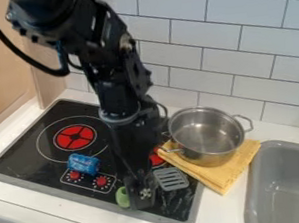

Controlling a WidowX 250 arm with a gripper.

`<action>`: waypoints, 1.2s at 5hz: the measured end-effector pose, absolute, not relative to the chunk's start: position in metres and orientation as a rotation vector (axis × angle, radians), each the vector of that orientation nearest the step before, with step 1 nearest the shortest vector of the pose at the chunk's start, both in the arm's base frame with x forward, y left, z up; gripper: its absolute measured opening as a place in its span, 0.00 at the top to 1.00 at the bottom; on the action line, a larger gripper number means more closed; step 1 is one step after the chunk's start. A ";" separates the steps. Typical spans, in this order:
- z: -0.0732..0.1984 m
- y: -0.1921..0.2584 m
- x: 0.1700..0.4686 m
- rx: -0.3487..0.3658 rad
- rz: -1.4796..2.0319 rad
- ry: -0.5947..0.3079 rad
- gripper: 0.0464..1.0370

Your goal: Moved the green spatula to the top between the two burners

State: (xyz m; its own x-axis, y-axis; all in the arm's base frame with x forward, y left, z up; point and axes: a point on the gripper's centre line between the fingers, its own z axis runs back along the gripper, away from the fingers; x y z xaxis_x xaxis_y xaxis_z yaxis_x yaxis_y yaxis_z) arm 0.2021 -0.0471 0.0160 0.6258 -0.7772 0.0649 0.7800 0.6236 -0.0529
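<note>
The gripper (142,195) hangs low over the front part of the black stove, between the control knobs and the stove's front right corner. It covers the middle of the spatula (172,179). To its right lies the spatula's grey slotted head, and on its left the end of the green handle (122,198) shows. The gripper does not hold the handle. Of the two red burners, the left one (75,136) is in plain sight, while the right one (156,159) is mostly behind the arm.
A blue object (83,163) rests by the red knobs (102,181). Right of the stove, a metal pot (207,133) stands on a folded yellow cloth (216,176), close to the spatula head. A grey sink (277,146) is at the far right, and a tiled wall runs behind.
</note>
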 end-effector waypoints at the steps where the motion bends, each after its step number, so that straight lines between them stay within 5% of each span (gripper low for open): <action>1: 0.006 -0.048 0.202 -0.075 -0.898 -0.021 0.05; 2: 0.000 -0.049 0.205 -0.075 -0.902 -0.022 0.14; 4: 0.000 -0.053 0.206 -0.055 -0.925 -0.032 0.72; 6: 0.000 -0.054 0.202 -0.065 -0.926 -0.016 0.74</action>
